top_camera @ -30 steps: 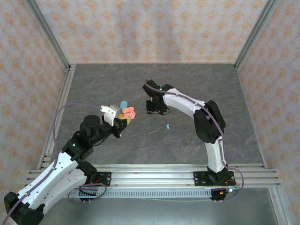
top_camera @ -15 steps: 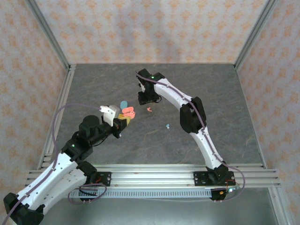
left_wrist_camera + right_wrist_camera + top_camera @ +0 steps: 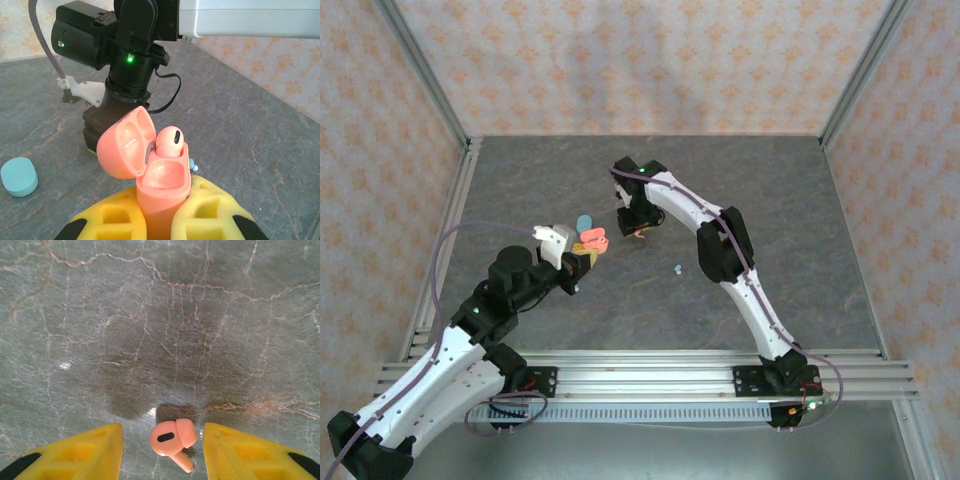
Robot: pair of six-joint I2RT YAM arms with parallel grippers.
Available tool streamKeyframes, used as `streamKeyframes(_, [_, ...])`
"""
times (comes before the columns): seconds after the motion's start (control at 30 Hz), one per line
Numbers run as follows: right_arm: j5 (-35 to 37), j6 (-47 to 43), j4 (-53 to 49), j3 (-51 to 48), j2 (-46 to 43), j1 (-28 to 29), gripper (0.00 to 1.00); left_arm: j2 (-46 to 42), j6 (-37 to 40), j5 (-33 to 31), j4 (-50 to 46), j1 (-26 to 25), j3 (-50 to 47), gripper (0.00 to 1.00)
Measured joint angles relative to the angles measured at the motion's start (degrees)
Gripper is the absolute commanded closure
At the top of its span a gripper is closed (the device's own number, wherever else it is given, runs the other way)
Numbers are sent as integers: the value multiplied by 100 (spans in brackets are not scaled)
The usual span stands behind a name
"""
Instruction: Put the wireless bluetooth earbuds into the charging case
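Observation:
My left gripper is shut on the open salmon charging case, gripping its lower body between the yellow pads. Its lid hangs to the left. One salmon-red earbud sits in the far slot and the near slot is empty. My right gripper is open just above the table, with a second salmon-red earbud lying flat between its fingers, touching neither. In the top view the right gripper hovers right of the held case. A light blue earbud lies on the table further right.
A shut light blue case lies on the grey stone table just behind the held case, also seen as the blue case in the left wrist view. Metal frame rails border the table.
The right arm swung left and toward the back, then settled over the salmon earbud on the table. The left arm and the held case have not moved.

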Motion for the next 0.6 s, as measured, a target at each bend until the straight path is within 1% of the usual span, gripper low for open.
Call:
streamKeyframes(0.37, [9, -44, -24, 35, 22, 0, 62, 0, 2, 0, -4, 0, 0, 100])
streamKeyframes(0.6, [72, 50, -105, 37, 31, 26, 64, -2, 2, 0, -4, 0, 0, 100])
